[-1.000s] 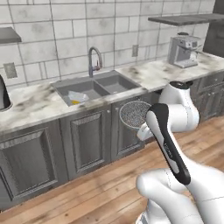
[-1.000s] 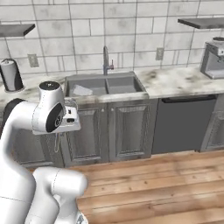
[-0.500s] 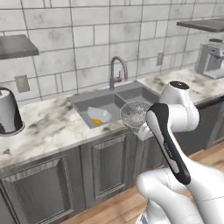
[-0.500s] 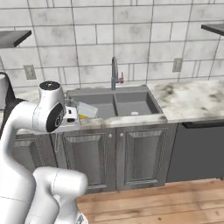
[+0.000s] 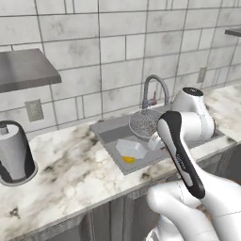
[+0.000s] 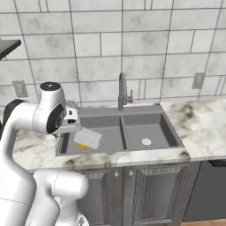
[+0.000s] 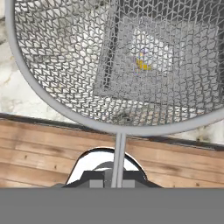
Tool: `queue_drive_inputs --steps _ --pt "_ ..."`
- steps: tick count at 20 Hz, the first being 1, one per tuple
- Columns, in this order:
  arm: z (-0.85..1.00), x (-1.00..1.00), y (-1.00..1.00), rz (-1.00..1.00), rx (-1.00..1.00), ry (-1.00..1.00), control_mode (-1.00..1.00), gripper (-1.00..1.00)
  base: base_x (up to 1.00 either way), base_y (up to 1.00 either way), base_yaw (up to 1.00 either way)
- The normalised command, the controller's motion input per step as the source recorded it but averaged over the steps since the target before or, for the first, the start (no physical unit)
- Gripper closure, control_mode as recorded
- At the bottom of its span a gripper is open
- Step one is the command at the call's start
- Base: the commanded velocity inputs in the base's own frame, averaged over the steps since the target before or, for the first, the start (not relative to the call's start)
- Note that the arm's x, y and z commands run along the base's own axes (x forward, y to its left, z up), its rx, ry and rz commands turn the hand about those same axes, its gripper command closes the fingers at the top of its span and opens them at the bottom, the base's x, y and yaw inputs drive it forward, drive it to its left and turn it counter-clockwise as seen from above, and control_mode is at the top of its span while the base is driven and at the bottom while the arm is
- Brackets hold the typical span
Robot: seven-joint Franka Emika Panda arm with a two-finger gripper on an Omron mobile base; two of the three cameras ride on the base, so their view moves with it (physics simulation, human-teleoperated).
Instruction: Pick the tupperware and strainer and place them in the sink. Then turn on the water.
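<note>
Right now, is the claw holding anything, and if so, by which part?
Yes. The claw is shut on the strainer, gripping its thin wire handle partway along; the mesh bowl hangs out in front, over the sink.

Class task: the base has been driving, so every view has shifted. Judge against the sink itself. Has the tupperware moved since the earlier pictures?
No. The tupperware lies in the left basin of the sink, as before; only the camera moved closer.
</note>
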Motion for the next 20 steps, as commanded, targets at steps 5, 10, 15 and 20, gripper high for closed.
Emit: queue_drive_inputs --steps 5,10,15,20 --pt "0.00 0.00 0.00 0.00 0.00 0.00 1.00 1.00 0.36 0.00 0.01" --pt "0.00 0.00 0.00 0.00 0.00 0.00 1.00 1.00 0.00 0.00 0.00" --pt "0.00 0.00 0.00 0.00 0.00 0.00 1.00 1.00 0.00 0.00 0.00" --pt "0.00 0.20 0.10 0.00 -0.01 0.04 -1.00 1.00 0.00 0.00 0.00"
